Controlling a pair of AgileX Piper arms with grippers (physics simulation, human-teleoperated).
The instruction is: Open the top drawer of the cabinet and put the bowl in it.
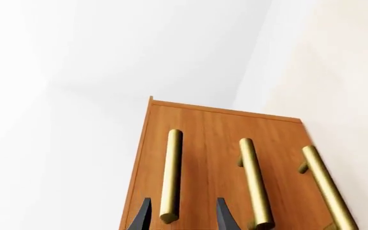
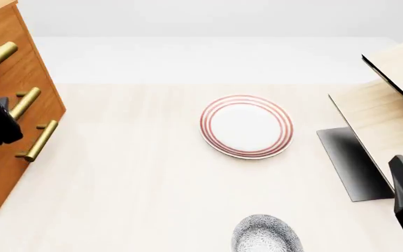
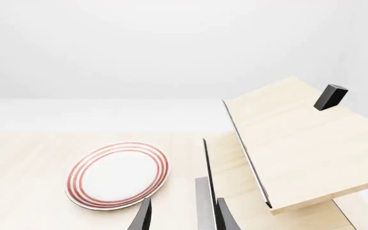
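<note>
Cabinet (image 2: 12, 105) drawers shut; bowl (image 2: 266, 235) empty on table (image 2: 131, 178); both pincers open, empty.

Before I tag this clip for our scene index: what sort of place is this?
Probably a simulated tabletop test scene, loosely domestic: an orange-brown cabinet with brass handles, a red-ringed plate and a speckled bowl on a pale table, against blank white walls.

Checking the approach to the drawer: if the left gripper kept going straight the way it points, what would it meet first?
Probably the brass bar handle framed between the open fingers of the left gripper, then the cabinet front behind it. Depth is hard to judge.
</note>
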